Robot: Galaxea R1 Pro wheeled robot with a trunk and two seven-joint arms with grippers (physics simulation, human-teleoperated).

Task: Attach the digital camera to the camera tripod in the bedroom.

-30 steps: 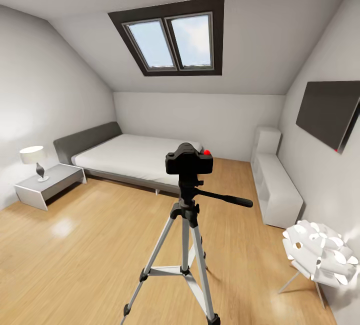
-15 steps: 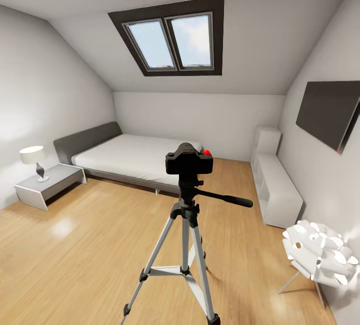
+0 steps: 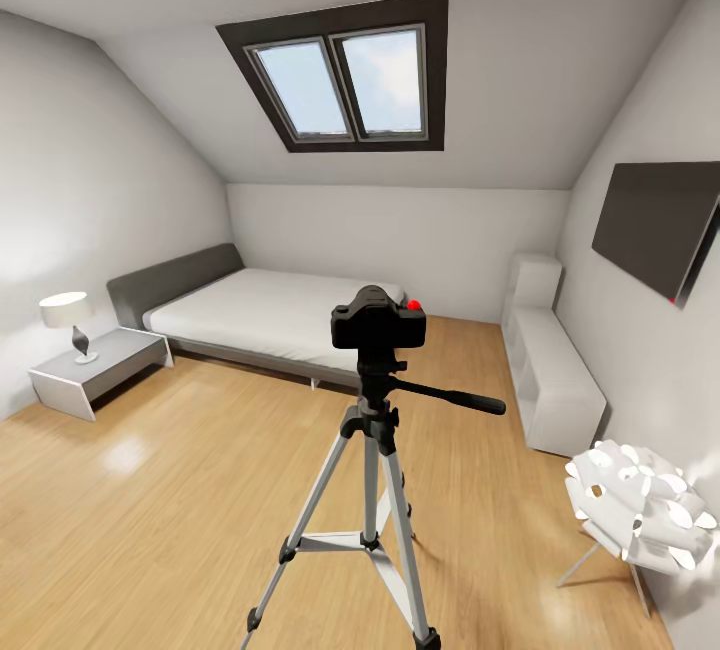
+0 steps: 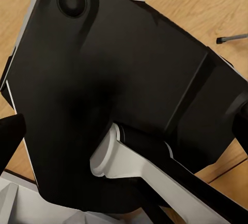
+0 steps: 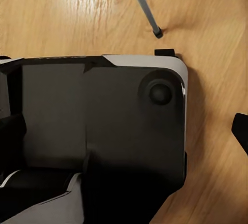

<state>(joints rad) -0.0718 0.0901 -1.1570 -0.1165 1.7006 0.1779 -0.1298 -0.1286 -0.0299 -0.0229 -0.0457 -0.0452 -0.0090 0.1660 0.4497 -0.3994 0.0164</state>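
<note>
Left wrist view: mostly my own black base panel (image 4: 103, 94) with wood floor (image 4: 181, 1) past it. A dark tip (image 4: 10, 136) pokes in at one edge and another at the far edge, so I honestly can't tell how wide the left fingers are or if they've got anything.

Right wrist view: same deal, black base panel (image 5: 98, 115) over the floor (image 5: 62, 12). One dark tip (image 5: 240, 128) at the edge, the other side lost in the black. Can't tell the right fingers' spread either. A thin grey leg with a black foot (image 5: 157, 31) touches the floor just past the panel.

Camera tripod (image 3: 370, 490): right in front of me, legs splayed on the floor, pan handle (image 3: 450, 396) sticking out to the right.

Digital camera (image 3: 378, 322): sitting upright on top of the tripod head, red button (image 3: 413, 305) on its right shoulder.

Spiky white lamp (image 3: 640, 505): near right, by the wall.

Side tabletop (image 3: 110, 355): left, with a small white-shade lamp (image 3: 66, 315) on it.

Bed (image 3: 260, 310): behind the tripod, grey frame, white mattress.

White shelf unit (image 3: 550, 370): along the right wall, dark panel (image 3: 660, 225) hung above it.

Skylight (image 3: 345, 80): up on the sloped ceiling, dark frame.
</note>
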